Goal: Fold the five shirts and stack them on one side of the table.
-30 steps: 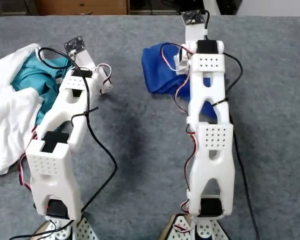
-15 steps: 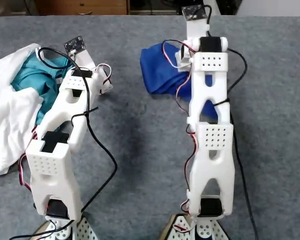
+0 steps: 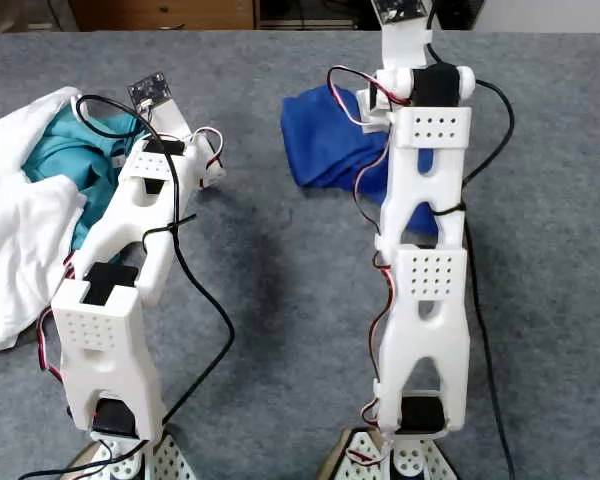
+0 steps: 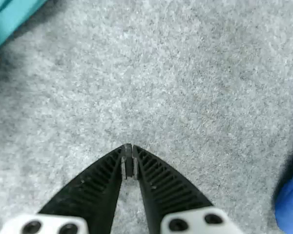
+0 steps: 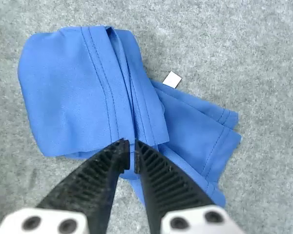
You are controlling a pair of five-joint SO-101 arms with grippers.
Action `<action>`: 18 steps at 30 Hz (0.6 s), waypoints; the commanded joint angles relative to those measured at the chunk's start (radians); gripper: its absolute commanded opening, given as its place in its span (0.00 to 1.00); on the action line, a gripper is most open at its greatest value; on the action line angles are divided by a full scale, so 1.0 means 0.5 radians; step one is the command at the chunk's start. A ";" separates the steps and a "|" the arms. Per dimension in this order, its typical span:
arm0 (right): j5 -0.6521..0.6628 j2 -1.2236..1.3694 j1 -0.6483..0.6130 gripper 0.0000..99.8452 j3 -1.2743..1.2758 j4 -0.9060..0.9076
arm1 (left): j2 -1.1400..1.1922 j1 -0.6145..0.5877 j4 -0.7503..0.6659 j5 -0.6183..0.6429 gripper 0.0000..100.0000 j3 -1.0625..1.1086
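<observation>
A grey table point(image 3: 280, 270) carries everything, with a wooden cabinet point(image 3: 160, 12) past its far edge. A black cable point(image 3: 205, 300) loops off the left arm point(image 3: 130, 230) onto the table. At the left side a white shirt point(image 3: 20, 240) lies rumpled and open, and a teal shirt point(image 3: 70, 160) is bunched on top of it, partly hidden behind the left arm's wrist. The right arm point(image 3: 425, 250) stretches straight out across the table and covers the near corner of the blue shirt point(image 3: 325, 140).

The left arm leans forward and toward the middle, bent at the elbow. Its fingers point(image 4: 97, 180) are pressed together at the tips over bare table, holding nothing; the teal shirt is off to one side and the blue shirt well off to the other.

The right arm's fingers point(image 5: 97, 180) are drawn nearly together, with only a sliver between the tips. They hang above the blue shirt's near edge, where the folds bunch; they don't touch the cloth. A small white tag point(image 5: 172, 79) sticks out of the shirt beyond them.
</observation>
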 commanded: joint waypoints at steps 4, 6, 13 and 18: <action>0.021 0.103 0.149 0.14 -0.103 0.003 | -0.029 0.028 -0.009 0.003 0.02 -0.104; 0.021 0.210 0.143 0.18 -0.103 -0.064 | -0.035 0.058 -0.006 0.003 0.02 -0.104; 0.025 0.526 0.124 0.18 -0.103 -0.212 | -0.026 0.101 0.031 0.003 0.02 -0.123; 0.025 0.575 0.140 0.17 -0.106 -0.215 | -0.020 0.101 0.028 0.003 0.02 -0.123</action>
